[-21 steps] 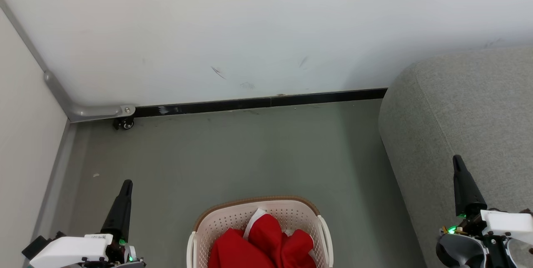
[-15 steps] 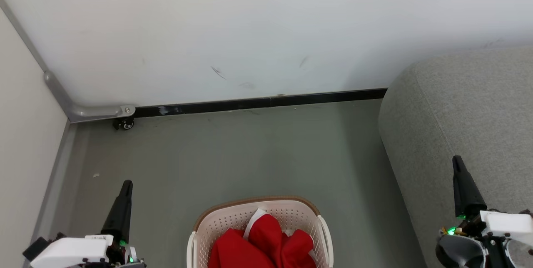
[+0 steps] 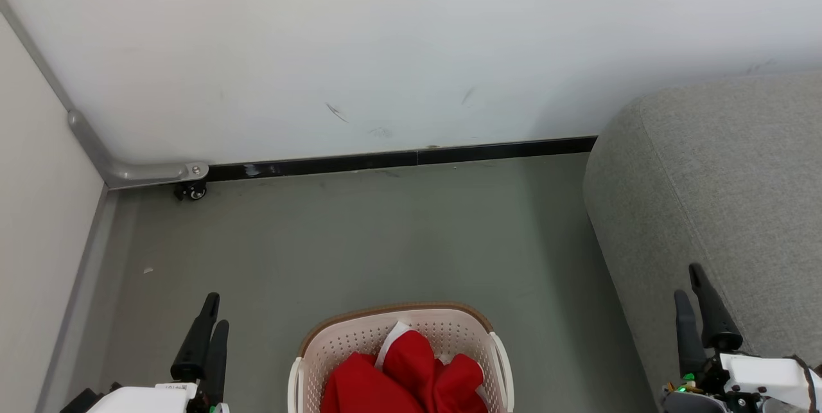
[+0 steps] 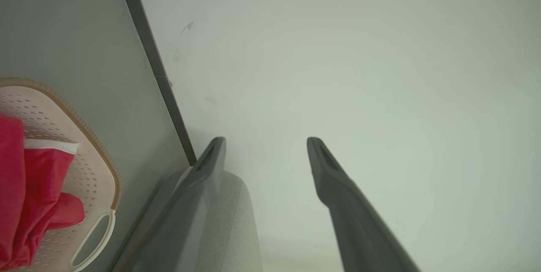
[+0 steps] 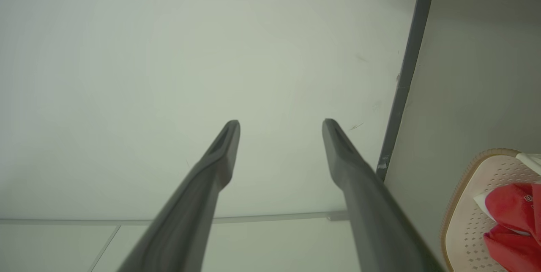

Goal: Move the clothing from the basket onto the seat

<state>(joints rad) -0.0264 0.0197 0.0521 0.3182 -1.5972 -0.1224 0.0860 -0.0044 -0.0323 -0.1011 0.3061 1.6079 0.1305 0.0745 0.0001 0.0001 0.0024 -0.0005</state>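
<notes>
Grey-green floor [image 3: 385, 239] lay open between the white wall [image 3: 385, 34], with its black baseboard [image 3: 417, 157], and the basket [image 3: 398, 307], leaving a broad bare stretch ahead of the robot. On the left a pale panel [image 3: 32, 207] with a grey metal edge closed that side, and a small caster [image 3: 192, 191] sat at its foot near the corner. On the right the seat [image 3: 719, 175] pushed its rounded corner out toward the floor, its long edge running down the head view. The basket stood on the floor at the bottom middle of that view, between the two grippers and apart from both, with a strip of floor separating its brown rim from the seat. The clothing [image 3: 411, 374] lay heaped inside the basket, red with a little white trim showing. The left gripper [image 3: 216, 310] hovered above the floor to the left of the basket; its wrist view showed its fingers spread wide with nothing between them. The right gripper [image 3: 686, 281] hung against the seat's near edge, its jaws likewise wide apart and empty.
</notes>
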